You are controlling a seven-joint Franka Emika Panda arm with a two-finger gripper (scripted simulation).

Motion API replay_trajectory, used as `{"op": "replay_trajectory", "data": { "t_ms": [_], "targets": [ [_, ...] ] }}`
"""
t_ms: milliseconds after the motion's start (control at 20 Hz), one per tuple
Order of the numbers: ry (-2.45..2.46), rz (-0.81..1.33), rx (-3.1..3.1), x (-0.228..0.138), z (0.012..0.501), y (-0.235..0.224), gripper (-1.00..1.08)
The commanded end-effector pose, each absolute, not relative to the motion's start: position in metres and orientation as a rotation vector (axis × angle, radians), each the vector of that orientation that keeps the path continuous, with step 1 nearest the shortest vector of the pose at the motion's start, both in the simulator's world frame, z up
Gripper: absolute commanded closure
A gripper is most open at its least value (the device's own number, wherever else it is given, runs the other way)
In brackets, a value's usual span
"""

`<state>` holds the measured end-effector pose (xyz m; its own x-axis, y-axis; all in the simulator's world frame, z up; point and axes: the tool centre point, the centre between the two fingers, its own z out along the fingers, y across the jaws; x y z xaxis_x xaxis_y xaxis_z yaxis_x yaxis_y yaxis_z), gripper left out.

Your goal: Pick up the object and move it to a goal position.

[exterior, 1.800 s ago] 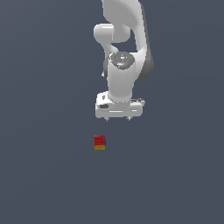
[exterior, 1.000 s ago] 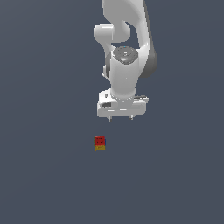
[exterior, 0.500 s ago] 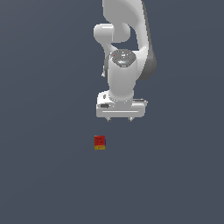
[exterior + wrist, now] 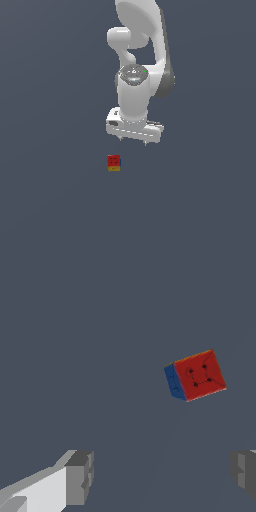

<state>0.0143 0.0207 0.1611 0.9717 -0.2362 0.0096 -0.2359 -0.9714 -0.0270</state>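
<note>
The object is a tiny red block (image 4: pixel 114 161) with dark marks and a yellow-orange strip along its lower edge. It lies on the grey floor, below and toward the exterior view's left of my gripper (image 4: pixel 133 140). The gripper hangs above the floor, apart from the block, with only short finger tips showing under the white hand. In the wrist view the block (image 4: pixel 201 375) shows a red face with dark dots and a blue side. It lies ahead of my open, empty gripper (image 4: pixel 162 476), whose grey fingertips (image 4: pixel 80 477) stand wide apart.
The plain dark grey floor (image 4: pixel 55 200) fills both views. The white arm (image 4: pixel 142 60) rises above the gripper in the exterior view.
The arm has shifted slightly and the hand has turned a little. The block has not moved.
</note>
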Motion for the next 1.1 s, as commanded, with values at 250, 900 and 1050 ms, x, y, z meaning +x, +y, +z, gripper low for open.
{"op": "replay_trajectory", "data": {
  "t_ms": [250, 900, 1050],
  "targets": [
    [0.733, -0.005, -3.026, 0.023, 0.146, 0.006, -0.92],
    [1.334, 0.012, -2.819, 0.037, 0.121, -0.021, -0.92],
    [1.466, 0.013, -2.756, 0.040, 0.115, -0.028, -0.92]
  ]
}}
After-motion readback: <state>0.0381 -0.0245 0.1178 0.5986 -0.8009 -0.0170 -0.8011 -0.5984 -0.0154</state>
